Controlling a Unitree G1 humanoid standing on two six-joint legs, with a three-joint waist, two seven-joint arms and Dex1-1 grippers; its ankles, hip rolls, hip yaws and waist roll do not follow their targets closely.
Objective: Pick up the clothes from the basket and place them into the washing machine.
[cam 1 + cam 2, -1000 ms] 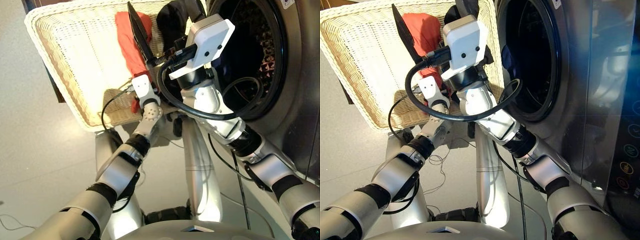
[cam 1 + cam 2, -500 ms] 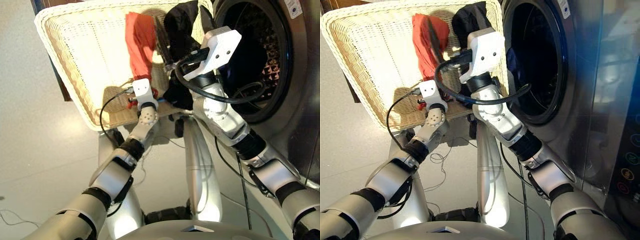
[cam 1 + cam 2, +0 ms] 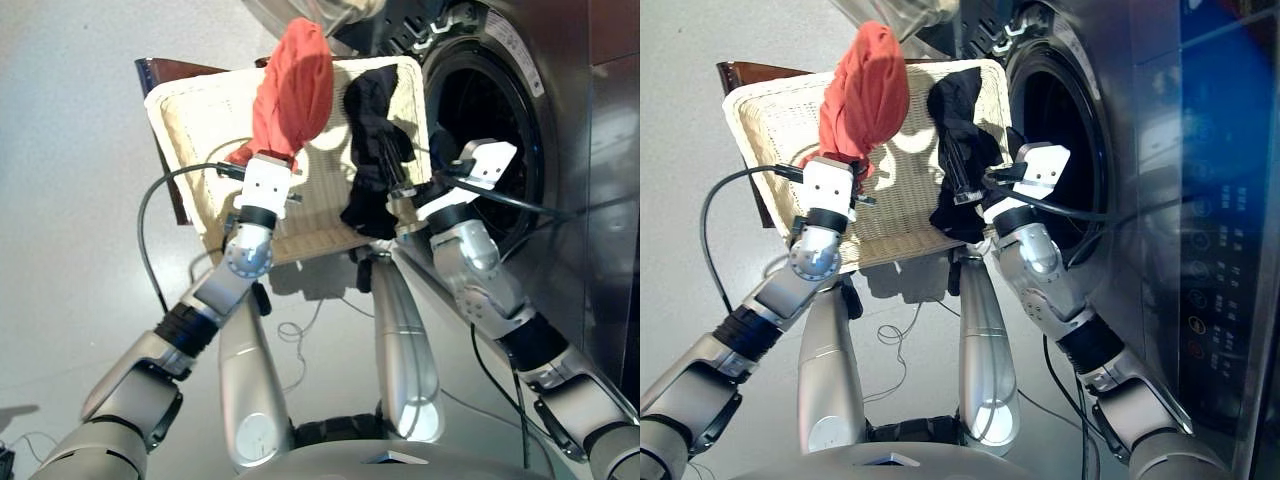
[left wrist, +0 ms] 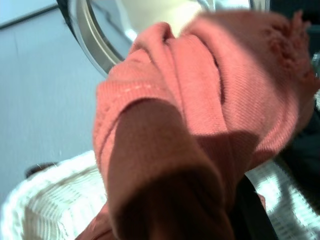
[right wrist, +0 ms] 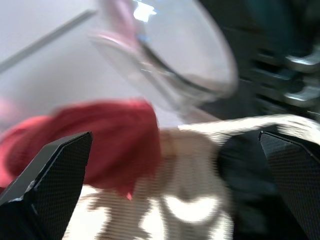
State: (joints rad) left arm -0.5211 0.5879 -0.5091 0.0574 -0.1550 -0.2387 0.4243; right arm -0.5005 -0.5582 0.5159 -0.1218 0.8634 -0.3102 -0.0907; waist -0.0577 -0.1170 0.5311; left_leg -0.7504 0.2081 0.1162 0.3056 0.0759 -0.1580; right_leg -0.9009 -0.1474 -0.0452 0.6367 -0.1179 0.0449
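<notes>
Silver-grey arms with black joint bands, white wrist housings, and black cables looping from each wrist.

Hidden from you: left gripper (image 3: 268, 165) fingers, under coral garment (image 3: 294, 88). Washing machine (image 3: 560, 130): cut off right.

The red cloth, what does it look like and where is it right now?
The red cloth is a soft, coral-red knitted piece, bunched into a rounded lump. It is lifted above the cream woven basket and drapes over the top of the left gripper, hiding its fingers. In the left wrist view its ribbed folds fill most of the picture. A black cloth hangs apart from it, nearer the washing machine.
</notes>
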